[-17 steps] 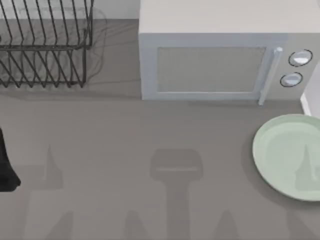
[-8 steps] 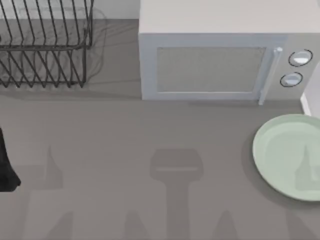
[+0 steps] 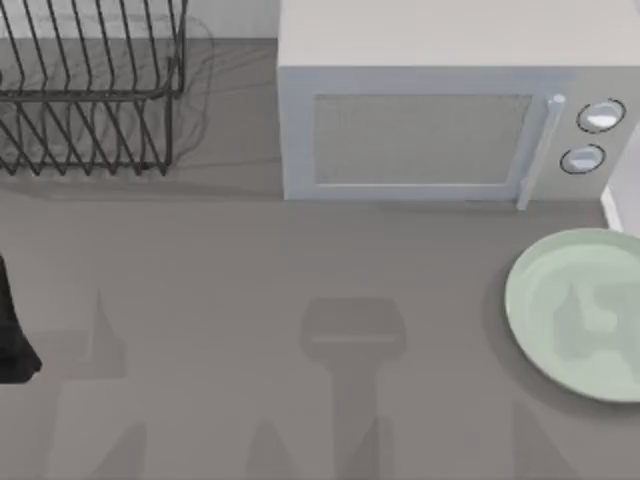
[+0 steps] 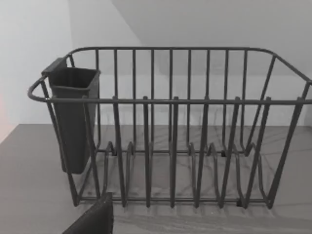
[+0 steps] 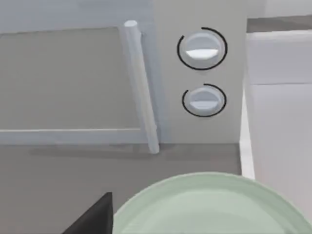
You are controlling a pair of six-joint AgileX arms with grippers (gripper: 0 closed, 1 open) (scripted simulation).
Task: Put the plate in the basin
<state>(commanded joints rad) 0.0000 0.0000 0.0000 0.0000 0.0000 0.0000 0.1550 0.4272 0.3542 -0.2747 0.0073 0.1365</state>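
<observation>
The pale mint-green plate [image 3: 580, 315] lies flat on the grey table at the right, in front of the microwave's knobs; its right part is cut off by the top view's edge. In the right wrist view the plate [image 5: 209, 207] is close below, and a dark part of my right gripper [image 5: 92, 218] sits beside its rim, apart from it. A shadow falls across the plate. My left arm [image 3: 12, 335] is parked at the table's left edge, and a dark part of my left gripper [image 4: 92, 219] faces the rack. A white block [image 5: 278, 97] stands right of the microwave; I cannot tell whether it is the basin.
A white microwave [image 3: 430, 120] with door shut stands at the back, its handle [image 5: 141, 87] and two knobs [image 5: 202, 48] toward the plate. A black wire dish rack [image 3: 90, 90] with a dark cup [image 4: 73, 117] stands at the back left.
The shadow on the plate has widened and shifted left across it, and a table shadow near the front has slid left. The plate and the left arm have not moved.
</observation>
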